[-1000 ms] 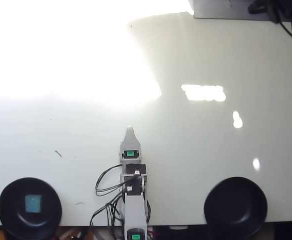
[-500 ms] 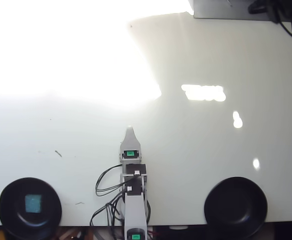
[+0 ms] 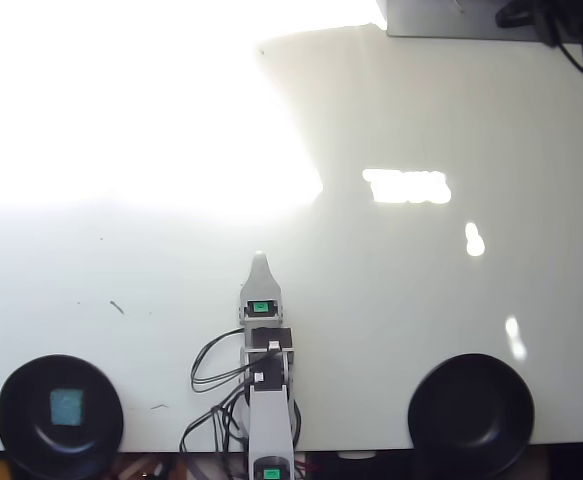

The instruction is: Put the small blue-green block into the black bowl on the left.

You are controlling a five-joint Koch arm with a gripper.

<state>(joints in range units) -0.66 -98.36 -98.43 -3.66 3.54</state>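
In the overhead view the small blue-green block (image 3: 67, 406) lies flat inside the black bowl (image 3: 21, 440) at the bottom left. My gripper (image 3: 259, 260) points up the picture from the arm at the bottom middle, well to the right of that bowl and apart from it. Only a single tip shows, with nothing visible in it. Whether the jaws are open or shut cannot be told.
A second black bowl (image 3: 470, 411) stands at the bottom right with nothing in it. The white table (image 3: 391, 270) is washed out by glare over its upper left. Black cables (image 3: 211, 375) loop beside the arm. A grey box (image 3: 441, 18) sits at the top right edge.
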